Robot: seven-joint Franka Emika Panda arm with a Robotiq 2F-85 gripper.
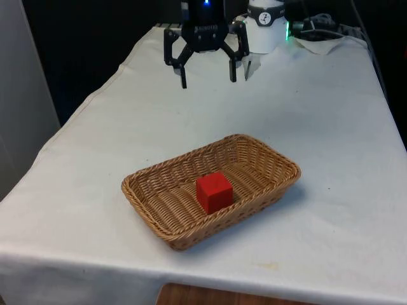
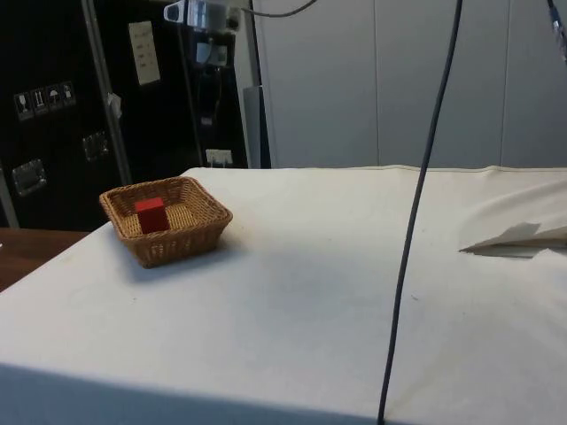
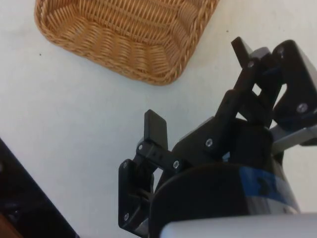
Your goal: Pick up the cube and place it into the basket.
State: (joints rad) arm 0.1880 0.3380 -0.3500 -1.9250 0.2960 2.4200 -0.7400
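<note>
A lab or test room: a table under a white cloth, dark equipment cabinets behind, a cable hanging down.

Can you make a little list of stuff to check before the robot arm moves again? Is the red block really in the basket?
1. Red cube inside the wicker basket: ok.
2. Cube resting on the basket floor, not on the rim: ok.
3. End effector open and holding nothing: ok.
4. End effector apart from the basket, raised high above the table: ok.
5. Basket fully on the white cloth, near the table's front edge but not overhanging: ok.
</note>
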